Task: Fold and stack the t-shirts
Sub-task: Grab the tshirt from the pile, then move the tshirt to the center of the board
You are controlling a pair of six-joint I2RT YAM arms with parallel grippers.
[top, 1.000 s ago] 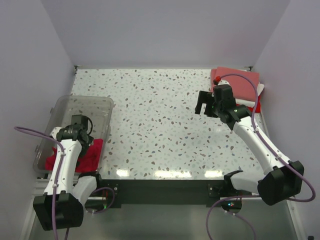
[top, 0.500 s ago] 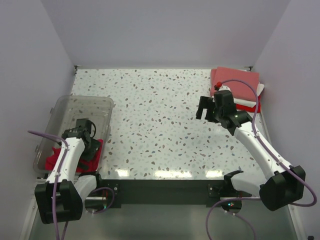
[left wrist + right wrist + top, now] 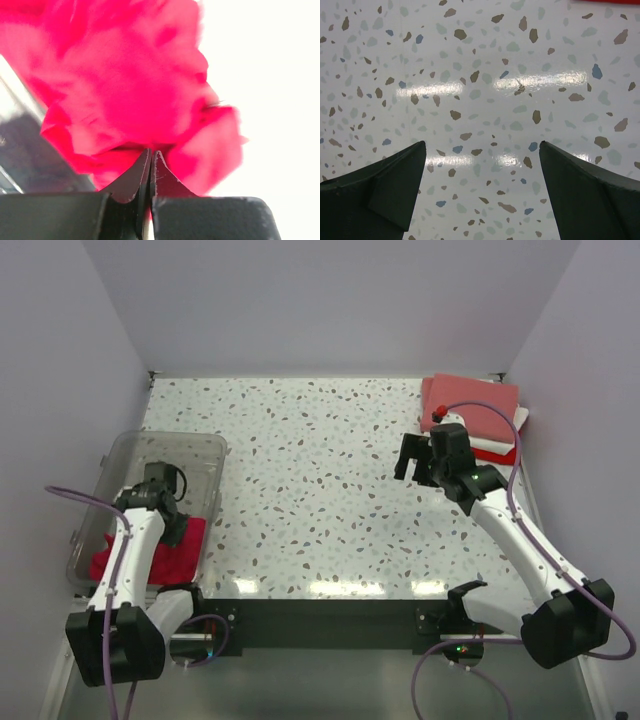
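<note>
Plastic walls of a clear bin stand at the left edge of the speckled table, and the crimson-red t-shirt lies crumpled inside it, at the near end. The left gripper reaches down into the bin onto that shirt. In the left wrist view its jaws are pressed together, with a bunched fold of the crimson-red t-shirt caught right at the tips.

Toward the right, the right gripper hangs over bare tabletop with nothing in it. The right wrist view shows the jaws spread wide above the table.

At the far right corner sits the folded stack: a salmon-pink shirt on top, a white shirt showing beneath it, and a red shirt at the bottom.
</note>
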